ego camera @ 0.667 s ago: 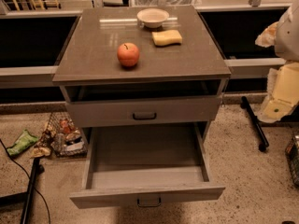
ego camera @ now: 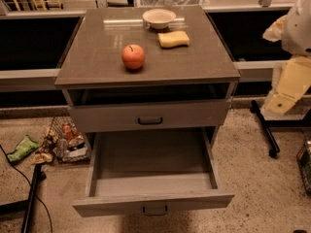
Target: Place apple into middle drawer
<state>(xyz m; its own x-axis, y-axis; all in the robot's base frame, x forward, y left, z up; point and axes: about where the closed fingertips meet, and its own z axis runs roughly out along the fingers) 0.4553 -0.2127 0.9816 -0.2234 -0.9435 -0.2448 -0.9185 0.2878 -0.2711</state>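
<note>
The middle drawer (ego camera: 194, 199) stands pulled out at lower centre, its bare grey floor showing. The drawer front above it (ego camera: 184, 115) is closed. One apple (ego camera: 133, 57) sits upright on the cabinet surface (ego camera: 92, 52), left of centre. Behind it are one pale bowl (ego camera: 159, 22) and one yellow sponge (ego camera: 173, 39). A wire basket (ego camera: 68, 141) of packets rests on the floor at lower left. The claw (ego camera: 279, 100) hangs at the right edge, well apart from the apple, touching nothing. I cannot tell whether it is open or closed.

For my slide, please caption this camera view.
Apple on cabinet top, middle drawer open below, gripper at right edge.
</note>
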